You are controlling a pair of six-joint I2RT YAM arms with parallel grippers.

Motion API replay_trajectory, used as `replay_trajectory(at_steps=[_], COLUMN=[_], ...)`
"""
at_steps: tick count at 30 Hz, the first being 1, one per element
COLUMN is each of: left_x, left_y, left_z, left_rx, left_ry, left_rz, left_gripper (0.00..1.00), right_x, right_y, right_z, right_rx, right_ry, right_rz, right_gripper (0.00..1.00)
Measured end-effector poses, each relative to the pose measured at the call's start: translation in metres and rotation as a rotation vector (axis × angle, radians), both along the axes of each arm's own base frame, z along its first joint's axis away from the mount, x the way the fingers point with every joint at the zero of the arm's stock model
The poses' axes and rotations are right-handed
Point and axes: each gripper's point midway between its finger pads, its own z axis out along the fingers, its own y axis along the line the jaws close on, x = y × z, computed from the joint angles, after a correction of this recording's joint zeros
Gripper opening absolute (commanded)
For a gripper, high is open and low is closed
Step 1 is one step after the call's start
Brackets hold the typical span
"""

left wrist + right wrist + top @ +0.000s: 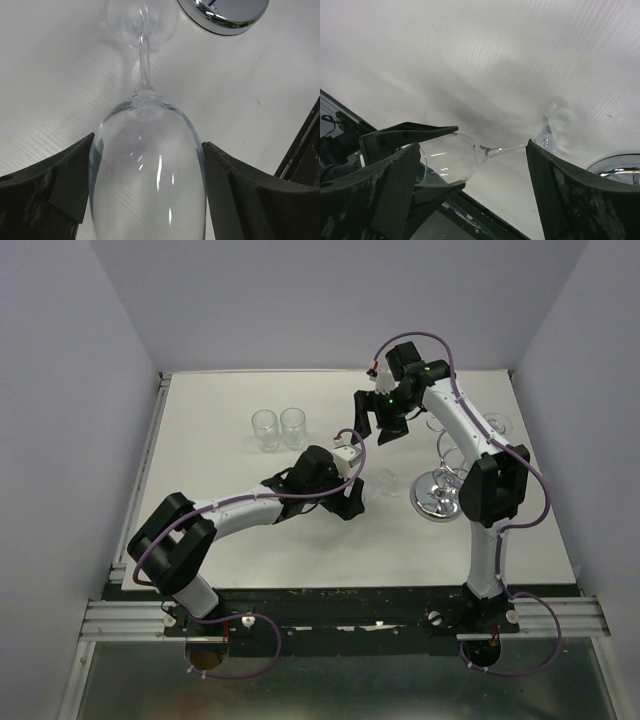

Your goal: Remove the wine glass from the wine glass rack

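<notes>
The wine glass [147,175] lies level above the table, foot pointing toward the wine glass rack [437,495]. My left gripper [148,142] is shut on its bowl, one finger pressed on each side. In the right wrist view the same bowl [452,160] sits between those left fingers [410,135], the stem running right. My right gripper [472,150] hangs open above the stem, fingers wide and touching nothing. From above, the right gripper [378,435] is just behind the left gripper [358,480]. The rack's mirrored base [225,15] lies beyond the glass's foot.
Two clear tumblers [279,428] stand at the back left of the white table. More clear glassware [497,426] hangs around the rack's top arms at the right. The right arm's elbow [495,490] stands close beside the rack. Grey walls enclose the table.
</notes>
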Motion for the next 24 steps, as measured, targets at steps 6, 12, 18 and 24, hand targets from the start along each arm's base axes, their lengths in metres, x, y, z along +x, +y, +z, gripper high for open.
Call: replay_trajectory(at_steps=[6,12,18,24], left_x=[-0.007,-0.009,-0.010,-0.002], left_y=[0.002,0.001,0.008,0.011], left_z=[-0.007,-0.008,0.002,0.036], left_rx=[0.001,-0.005,0.001,0.003], left_ry=[0.021,0.027,0.035,-0.022], left_rz=[-0.017,-0.022,-0.028,-0.048], left_gripper=[0.60,0.59,0.59,0.59], right_x=[0.002,0.003,0.014,0.029], right_y=[-0.002,-0.004,-0.006,-0.012], right_z=[-0.003,-0.006,0.006,0.020], right_rx=[-0.017,-0.028,-0.033,-0.041], right_ry=[-0.008,-0.008,-0.068,-0.146], right_rz=[0.000,0.002,0.002,0.000], right_gripper=[0.94,0.94,0.95,0.95])
